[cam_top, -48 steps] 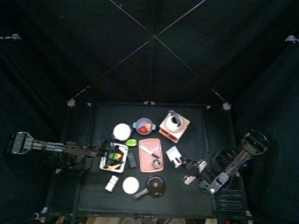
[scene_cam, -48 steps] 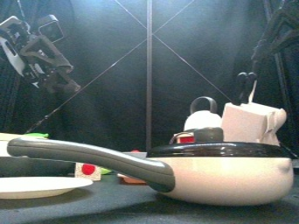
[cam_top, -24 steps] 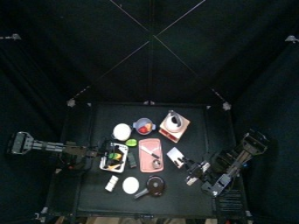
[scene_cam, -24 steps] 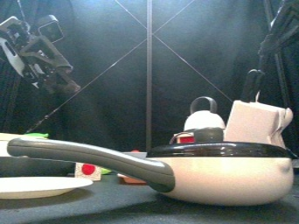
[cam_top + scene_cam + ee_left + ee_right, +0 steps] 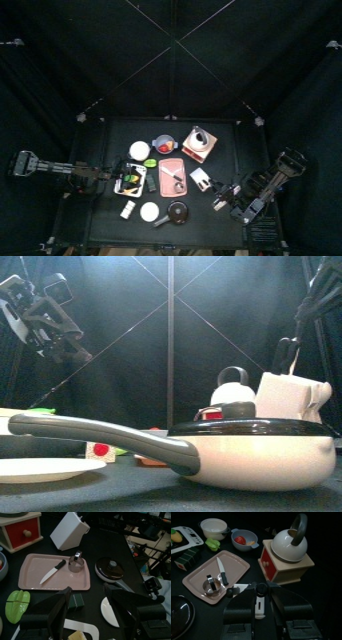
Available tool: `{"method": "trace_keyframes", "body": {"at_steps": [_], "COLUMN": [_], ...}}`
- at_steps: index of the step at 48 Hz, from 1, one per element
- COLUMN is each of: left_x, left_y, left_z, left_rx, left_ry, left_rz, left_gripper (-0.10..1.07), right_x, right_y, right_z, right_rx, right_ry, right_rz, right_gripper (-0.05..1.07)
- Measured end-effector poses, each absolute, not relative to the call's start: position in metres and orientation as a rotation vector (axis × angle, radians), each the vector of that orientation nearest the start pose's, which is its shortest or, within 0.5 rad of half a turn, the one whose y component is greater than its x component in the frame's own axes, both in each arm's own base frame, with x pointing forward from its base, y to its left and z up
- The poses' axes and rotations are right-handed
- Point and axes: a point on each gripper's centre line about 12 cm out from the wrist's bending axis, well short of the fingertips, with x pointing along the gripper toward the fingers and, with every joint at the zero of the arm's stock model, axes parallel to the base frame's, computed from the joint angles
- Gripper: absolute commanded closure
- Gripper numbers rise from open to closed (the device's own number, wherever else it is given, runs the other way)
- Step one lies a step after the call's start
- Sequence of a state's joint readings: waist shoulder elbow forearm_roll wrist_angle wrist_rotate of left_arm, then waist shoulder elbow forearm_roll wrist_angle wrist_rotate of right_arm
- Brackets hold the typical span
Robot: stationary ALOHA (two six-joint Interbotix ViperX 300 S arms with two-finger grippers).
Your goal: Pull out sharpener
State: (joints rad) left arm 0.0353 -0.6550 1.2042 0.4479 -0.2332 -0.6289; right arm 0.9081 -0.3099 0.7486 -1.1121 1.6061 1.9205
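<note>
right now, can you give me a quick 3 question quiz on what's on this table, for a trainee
1. True or false: the knife lies on the pink tray.
2. What stands on the red-fronted wooden box? A) kettle B) frying pan C) bowl
3. Fill in: the left gripper has its jaws ____.

Key: 1 true; 2 A; 3 open.

The left pincer [image 5: 87, 604] hangs with jaws spread apart, while the right pincer [image 5: 260, 592] has its jaws partly open.
</note>
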Motion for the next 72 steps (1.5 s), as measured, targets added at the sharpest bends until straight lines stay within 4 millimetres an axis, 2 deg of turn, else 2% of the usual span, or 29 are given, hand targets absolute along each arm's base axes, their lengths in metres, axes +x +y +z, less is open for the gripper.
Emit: {"method": "trace_keyframes", "body": {"at_steps": [13, 27, 45, 72], "left_x": [0.232, 0.232, 0.232, 0.231], "left_y": [-0.004, -0.004, -0.004, -0.004], "left_z": [0.206, 0.206, 0.206, 0.205], "left_rx": [-0.213, -0.213, -0.213, -0.213], "left_ry": [0.343, 0.343, 0.343, 0.344], "left_rz": [-0.032, -0.032, -0.032, -0.032], "left_gripper": [0.07, 0.07, 0.07, 0.07], "right_x": [0.230, 0.242, 0.230, 0.215], "right_y": [0.101, 0.085, 0.084, 0.093], "right_z": [0.269, 0.269, 0.258, 0.262], "right_rx": [0.028, 0.037, 0.120, 0.098], "right_ry": [0.352, 0.290, 0.188, 0.163], "right_rz": [-0.883, -0.966, -0.985, -1.016], "right_gripper": [0.56, 0.56, 0.56, 0.56]}}
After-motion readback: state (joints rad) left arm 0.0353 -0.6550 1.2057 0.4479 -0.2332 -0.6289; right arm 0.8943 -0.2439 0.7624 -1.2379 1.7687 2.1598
